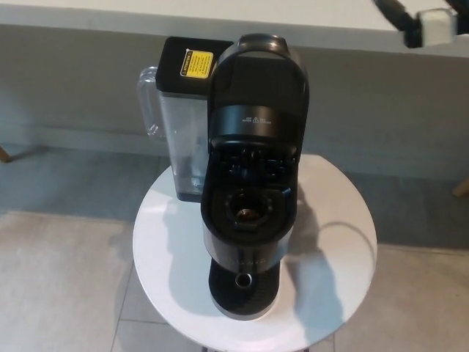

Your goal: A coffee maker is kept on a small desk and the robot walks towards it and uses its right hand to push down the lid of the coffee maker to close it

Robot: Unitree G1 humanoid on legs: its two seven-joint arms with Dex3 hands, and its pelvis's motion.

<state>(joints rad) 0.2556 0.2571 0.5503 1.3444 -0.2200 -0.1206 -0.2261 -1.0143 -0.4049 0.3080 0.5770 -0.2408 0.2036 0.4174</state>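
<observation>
Right hand (394, 12) shows only as a black and white piece at the top edge, at 1 o'clock from the coffee maker (245, 242), well apart from it. Whether it is open or closed cannot be told; it touches nothing visible. Left hand is out of view. The coffee maker stands in the middle of the round white bench (165, 257). Its lid (258, 81) stands raised at 12 o'clock, and the brew chamber below is uncovered. A clear tank (179, 139) with a yellow label (196, 64) sits at 11 o'clock.
</observation>
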